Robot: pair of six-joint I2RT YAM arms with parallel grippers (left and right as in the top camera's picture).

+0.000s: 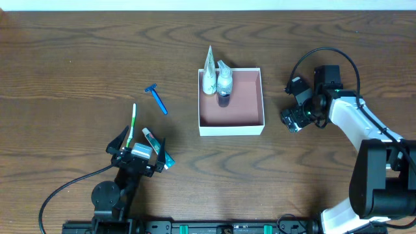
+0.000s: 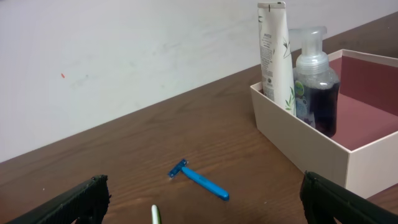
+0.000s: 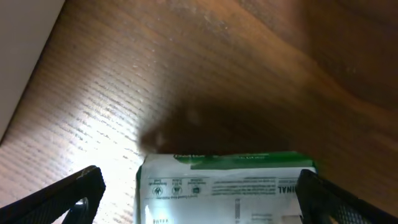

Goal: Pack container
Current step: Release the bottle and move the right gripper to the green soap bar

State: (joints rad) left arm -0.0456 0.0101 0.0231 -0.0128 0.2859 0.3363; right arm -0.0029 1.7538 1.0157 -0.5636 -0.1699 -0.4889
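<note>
- White walls and a pinkish-brown floor mark the container (image 1: 242, 104), which sits open-topped near the middle of the bench (image 1: 78, 52), between the two arms.
- Two things stand upright in its far-left corner, touching each other: a tall white tube (image 1: 208, 75) with green leaf print, and just to its right a clear foam-pump bottle (image 1: 224, 84) holding dark liquid. The other parts of the container floor are bare.
- A blue disposable razor (image 1: 156, 99) lies flat on the wood to the left of the container, apart from it.
- Nearer the bench's front edge, a green-and-white toothbrush (image 1: 132, 123) lies with one end reaching in at the left gripper (image 1: 138, 146).
- A small green-teal tube with a white end (image 1: 156, 149) lies just beside that gripper, on its container side.
- The left jaws are spread wide and hold nothing. In the left wrist view only the toothbrush's tip shows low between them.
- The right gripper (image 3: 202, 196) hangs to the right of the container, close to its right wall but not touching it.
- Its jaws stand wide apart, with a green-and-white printed packet (image 3: 224, 186) between them.
- One finger sits at the packet's edge and a gap shows at the other. I cannot tell whether the packet is gripped.
</note>
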